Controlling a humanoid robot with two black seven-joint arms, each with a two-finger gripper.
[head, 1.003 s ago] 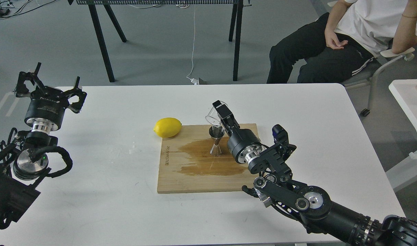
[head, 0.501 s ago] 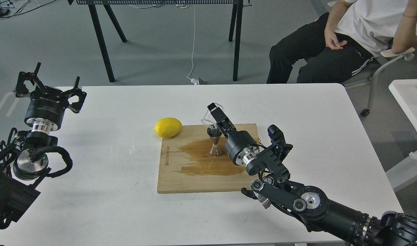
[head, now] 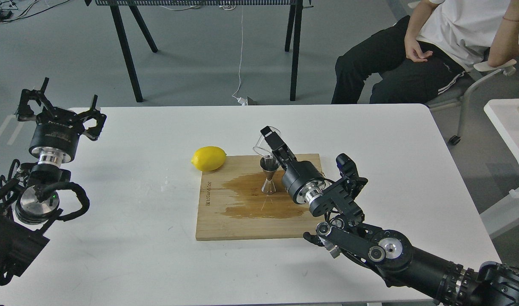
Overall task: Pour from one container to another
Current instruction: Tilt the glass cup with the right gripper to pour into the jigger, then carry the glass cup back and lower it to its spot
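Right gripper (head: 269, 142) pinches the glass cup (head: 261, 146), tilted over the upright jigger (head: 268, 175) on the wet cutting board (head: 242, 221). Left gripper (head: 57, 106) spread wide, far left.

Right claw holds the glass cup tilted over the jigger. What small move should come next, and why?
Probably tip the glass cup upright. It is tilted in the right claw above the jigger, and a wet stain already covers the wooden board, so more pouring risks more spill.

One head-mounted view looks forward and down across the white table (head: 115, 255).
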